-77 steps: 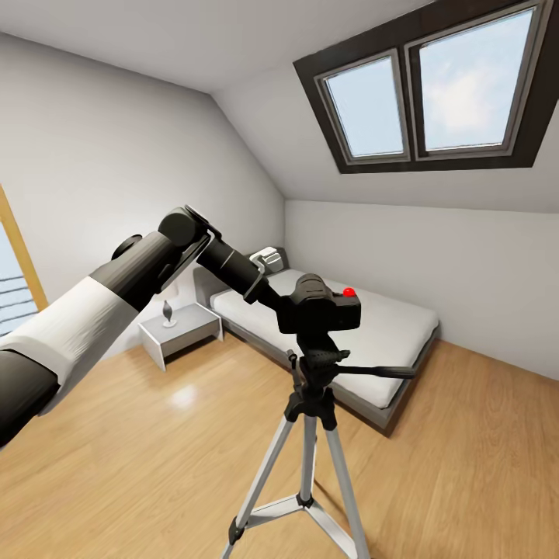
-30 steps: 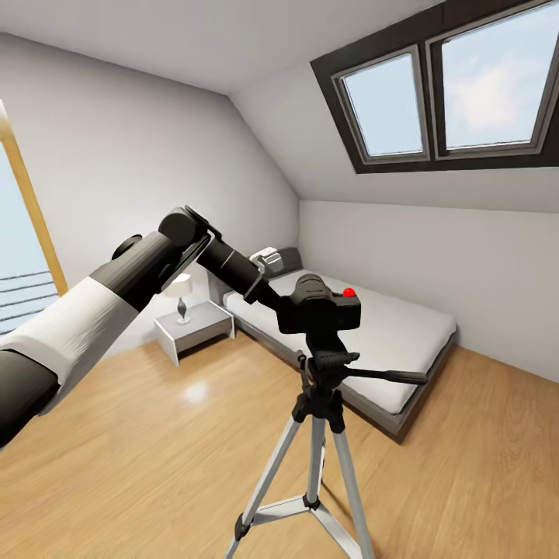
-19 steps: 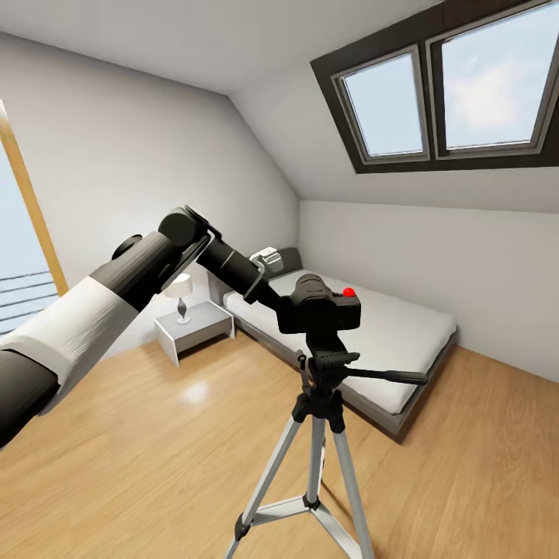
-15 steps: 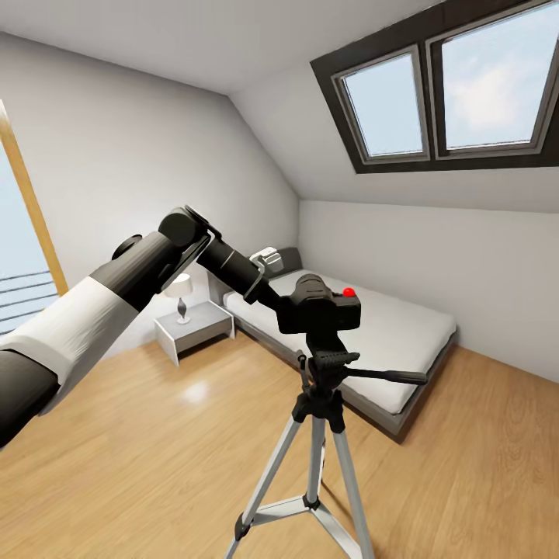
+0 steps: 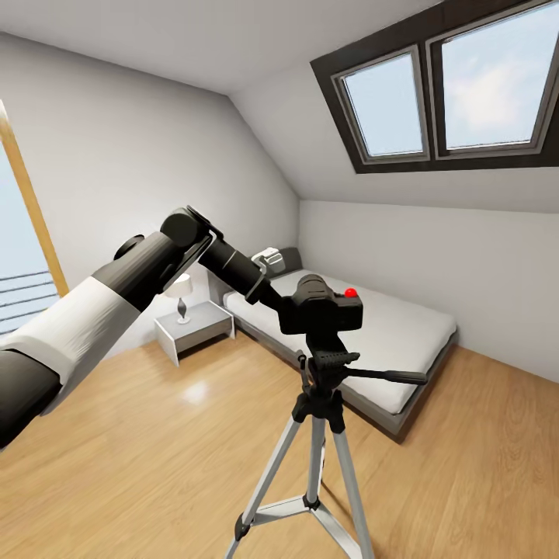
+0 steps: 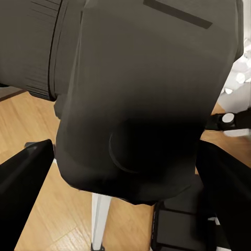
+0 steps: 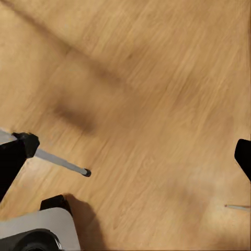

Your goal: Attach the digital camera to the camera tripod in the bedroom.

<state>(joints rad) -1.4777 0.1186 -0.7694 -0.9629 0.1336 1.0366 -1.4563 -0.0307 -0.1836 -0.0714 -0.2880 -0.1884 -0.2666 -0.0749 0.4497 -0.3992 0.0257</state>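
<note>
Head view: the left arm (image 5: 140, 272) reaches forward from the near left to the digital camera (image 5: 322, 309), which sits right on top of the black pan head of the camera tripod (image 5: 317, 435). The red button (image 5: 350, 293) shows on the camera's top, and the tripod's long handle (image 5: 384, 376) sticks out to the right.
Left gripper: its tip is hidden behind the camera body in the head view. In the left wrist view the 2 dark fingers (image 6: 23, 183) stand wide on either side of the camera body (image 6: 146, 99); whether the pads press it I cannot tell.
Left wrist view: the camera's side and lens barrel (image 6: 39, 49) come up very close, with a silver tripod leg (image 6: 100, 217) and wood floor (image 6: 42, 225) below.
Right wrist view: light wood floor (image 7: 157, 94), a thin silver rod with a black tip (image 7: 63, 163), and a grey-white robot part (image 7: 39, 230) at one corner. The right gripper's dark fingers (image 7: 10, 159) sit at the 2 far edges, spread apart with nothing between them.
Writing: no brand or label can be read; the camera's side carries only a plain dark strip (image 6: 178, 14).
Room: a low grey bed (image 5: 373, 334) lies behind the tripod, a white nightstand (image 5: 194, 328) with a small lamp (image 5: 180, 291) beside it, 2 dark-framed skylights (image 5: 442, 89) in the sloped ceiling.
</note>
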